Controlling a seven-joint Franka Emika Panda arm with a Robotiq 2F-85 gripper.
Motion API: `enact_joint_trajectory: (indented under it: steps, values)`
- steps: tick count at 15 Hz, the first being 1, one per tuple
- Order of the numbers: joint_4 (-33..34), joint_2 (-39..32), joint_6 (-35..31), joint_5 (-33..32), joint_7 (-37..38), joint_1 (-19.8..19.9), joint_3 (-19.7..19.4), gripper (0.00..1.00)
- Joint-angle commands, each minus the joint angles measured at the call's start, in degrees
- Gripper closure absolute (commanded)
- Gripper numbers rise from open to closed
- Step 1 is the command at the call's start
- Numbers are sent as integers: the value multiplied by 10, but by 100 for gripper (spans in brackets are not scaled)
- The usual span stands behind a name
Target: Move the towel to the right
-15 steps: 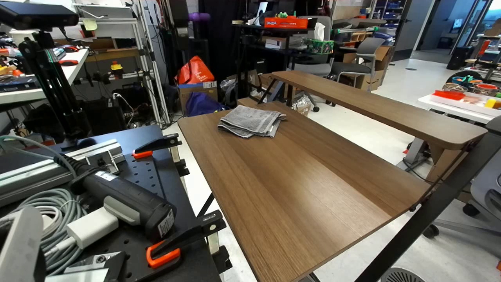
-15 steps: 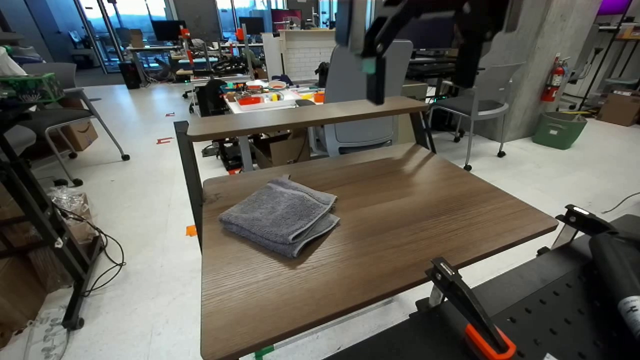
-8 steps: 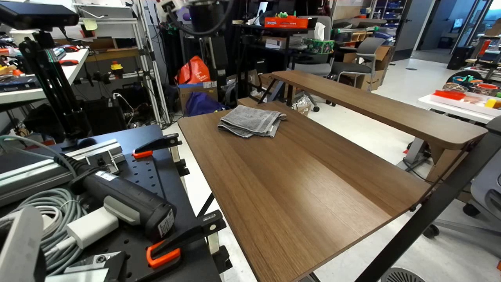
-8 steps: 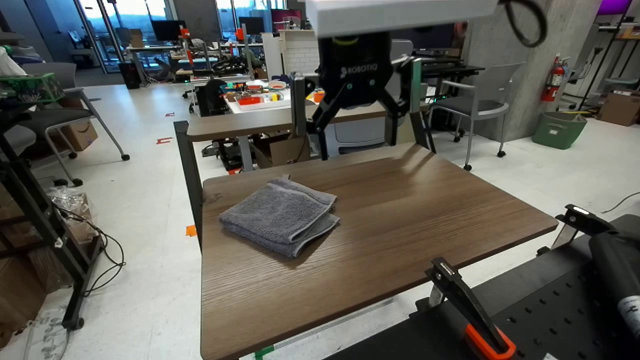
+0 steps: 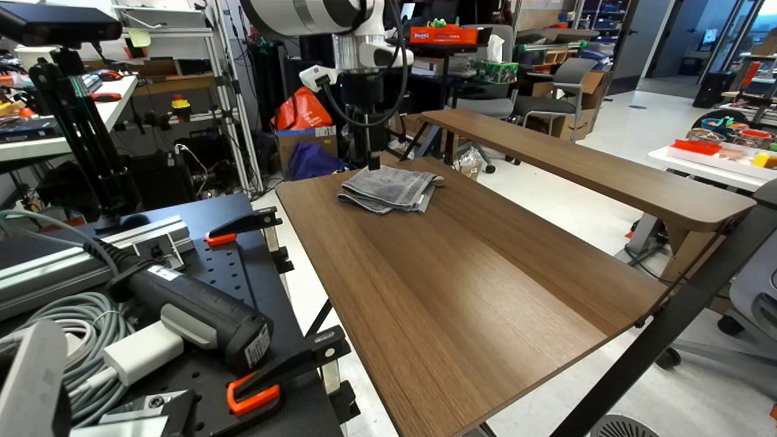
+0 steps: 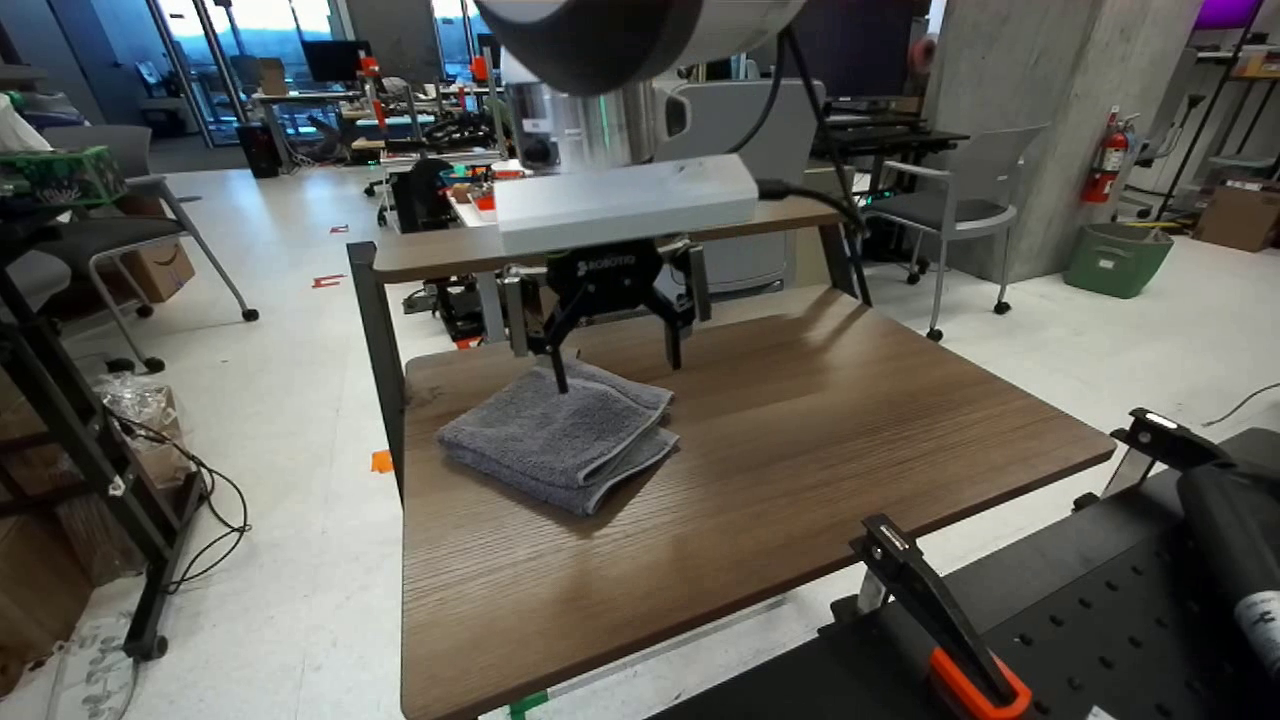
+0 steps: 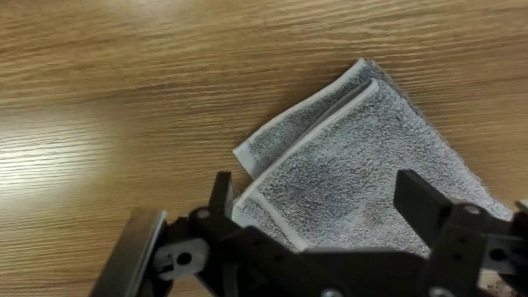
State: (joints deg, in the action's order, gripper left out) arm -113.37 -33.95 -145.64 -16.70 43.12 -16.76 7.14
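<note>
Exterior view: empty claw [image 6: 619, 377] spread wide over towel [image 6: 560, 440], shelf [image 6: 435, 253] behind, blk bench [image 6: 850, 665] nr tbl [image 6: 760, 480].

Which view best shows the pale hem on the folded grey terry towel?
The wrist view: it looks down closely on the folded grey terry towel, so its pale hem stands out, though the black two-finger gripper hides part. In both exterior views the hem is just a thin line.

In both exterior views a pale, glossy floor [image 6: 290, 560] spreads beneath grey chairs with metal legs [image 6: 945, 208]. Bright, blue-tinted glass panes [image 6: 265, 18] stand far back in an exterior view, well apart from a broad grey concrete pillar [image 6: 1050, 85].
</note>
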Motion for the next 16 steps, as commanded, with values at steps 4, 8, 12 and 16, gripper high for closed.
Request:
enact_joint_trajectory:
  steps: [4,8,12,16]
  values:
    - [151,-121,18,88,-91,-25,-9,0]
    - [222,-177,31,125,-130,-23,-14,0]
    - [250,-207,33,140,-145,-30,-34,0]
    - [239,-207,33,138,-137,-25,-59,0]
